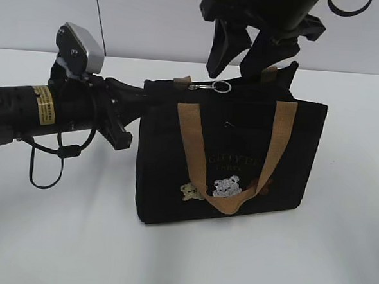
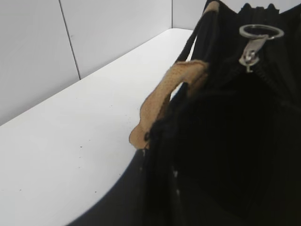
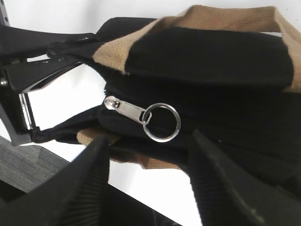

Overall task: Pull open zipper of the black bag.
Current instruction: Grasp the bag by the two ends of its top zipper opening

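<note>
The boxy black fabric bag [image 1: 240, 158] stands upright on the white tabletop [image 1: 55, 237], directly below my right gripper [image 1: 236, 64] and just past the tip of my left gripper [image 1: 144, 91]. Two tan webbing handles run over it: the front one [image 1: 195, 149] hangs down the face in a loop, the rear one [image 3: 225, 19] lies folded across the top. Faint gold lettering sits mid-front — too dim for me to read letter by letter — and below it small bear patches [image 1: 222, 186], one pale cream, one white, one brown.

My left arm lies level, reaching in from the side; its fingers are pressed nearly together at the bag's upper end corner, where the fabric bunches around a tan strap end [image 2: 164, 99]. Whether cloth is actually pinched between them I cannot tell. A yellow warning label [image 1: 45, 104] wraps that arm, its print too small to read.

My right gripper hangs above the bag's top, fingers [image 3: 89, 183] spread, one on each side of the pull and touching nothing.

The black zipper line [image 3: 197, 117] runs along the top. Its small silver metal pull tab [image 3: 124, 107] lies flat near the left-arm end, the round silver key-ring loop [image 3: 162, 122] beyond it — between my spread fingers.
</note>
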`<state>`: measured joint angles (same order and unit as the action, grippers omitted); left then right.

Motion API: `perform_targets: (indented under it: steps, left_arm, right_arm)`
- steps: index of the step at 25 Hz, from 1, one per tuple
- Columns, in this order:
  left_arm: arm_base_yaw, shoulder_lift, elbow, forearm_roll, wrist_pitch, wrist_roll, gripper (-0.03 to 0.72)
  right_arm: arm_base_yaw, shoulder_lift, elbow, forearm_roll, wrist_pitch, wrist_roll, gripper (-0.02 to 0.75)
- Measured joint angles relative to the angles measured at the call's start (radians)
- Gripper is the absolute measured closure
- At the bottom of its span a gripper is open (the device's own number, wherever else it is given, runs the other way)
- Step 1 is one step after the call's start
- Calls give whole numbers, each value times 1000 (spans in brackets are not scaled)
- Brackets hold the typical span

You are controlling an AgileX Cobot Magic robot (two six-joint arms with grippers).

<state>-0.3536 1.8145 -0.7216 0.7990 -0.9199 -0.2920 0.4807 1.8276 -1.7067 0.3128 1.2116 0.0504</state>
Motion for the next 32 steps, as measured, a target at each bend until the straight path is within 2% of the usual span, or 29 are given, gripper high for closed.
perform_targets:
  steps: [19, 32]
  left_arm:
    - [0, 0, 0, 0, 1, 0, 648]
    - [0, 0, 0, 0, 1, 0, 648]
  right_arm:
    - [0, 61, -1, 19, -60, 1, 328]
    - [0, 83, -1, 21, -12, 1, 328]
